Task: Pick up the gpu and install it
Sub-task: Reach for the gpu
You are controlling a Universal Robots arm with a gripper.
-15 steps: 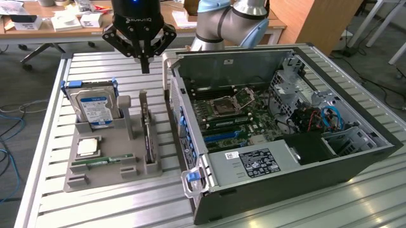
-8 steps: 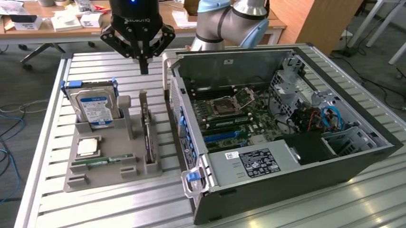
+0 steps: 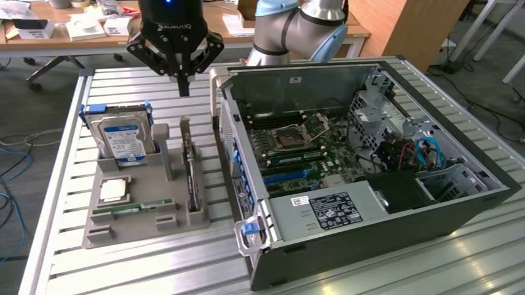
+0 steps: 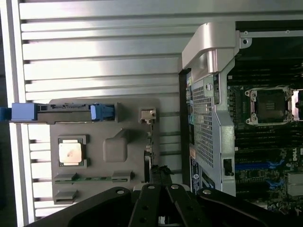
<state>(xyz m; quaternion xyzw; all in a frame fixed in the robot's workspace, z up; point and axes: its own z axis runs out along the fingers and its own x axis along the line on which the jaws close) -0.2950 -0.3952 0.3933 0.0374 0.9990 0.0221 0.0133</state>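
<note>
The gpu (image 3: 189,169) is a thin dark card standing on edge in a slot of the grey holder (image 3: 131,232), on the side nearest the computer case (image 3: 459,206). From the wrist it shows edge-on as a narrow dark strip (image 4: 149,158). My gripper (image 3: 184,89) hangs above the far end of the card, clear of it, with its black fingers pressed together and nothing between them. Its fingers (image 4: 142,208) also appear in the wrist view.
The holder also carries a silver hard drive (image 3: 123,140) in a blue caddy, a processor (image 3: 113,189) and a green RAM stick (image 3: 135,209). The case lies open, showing its motherboard (image 3: 299,153) with blue slots (image 3: 287,176). All rest on a slatted metal table (image 3: 123,273).
</note>
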